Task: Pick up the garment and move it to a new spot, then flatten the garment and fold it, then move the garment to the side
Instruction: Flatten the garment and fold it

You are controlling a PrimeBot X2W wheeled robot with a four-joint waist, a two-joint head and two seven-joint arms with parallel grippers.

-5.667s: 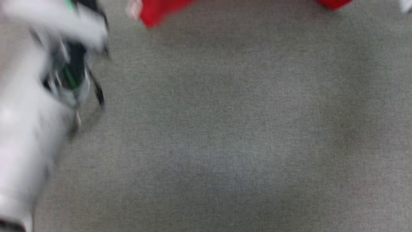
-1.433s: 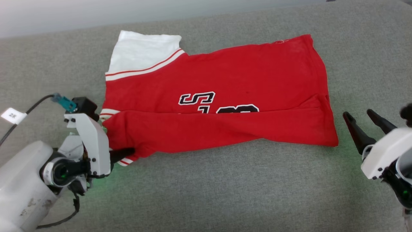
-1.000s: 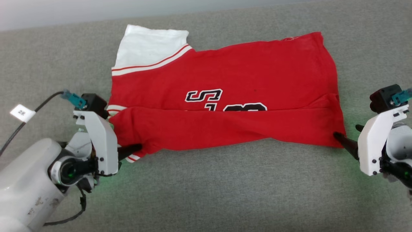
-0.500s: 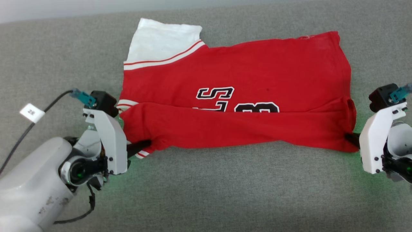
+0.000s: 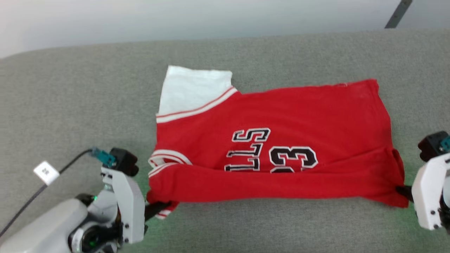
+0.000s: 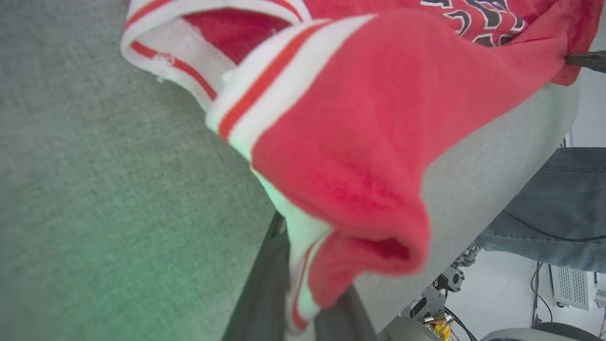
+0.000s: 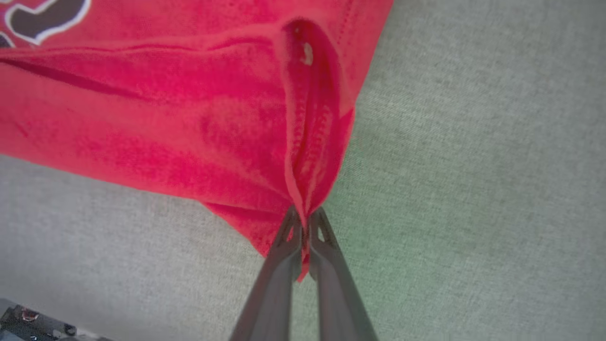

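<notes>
Lying lengthwise across the grey cloth desk (image 5: 88, 105), the red white-sleeved jersey T-shirt (image 5: 281, 116) spans from left claw (image 5: 164, 205) to right claw (image 5: 400, 190), each clamped on a near-edge corner.

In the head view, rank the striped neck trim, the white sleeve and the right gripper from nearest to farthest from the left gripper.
1. striped neck trim: just beyond the left gripper, at the left end of the garment.
2. white sleeve: farther back, at the far left corner.
3. right gripper: across at the opposite, right end.
</notes>
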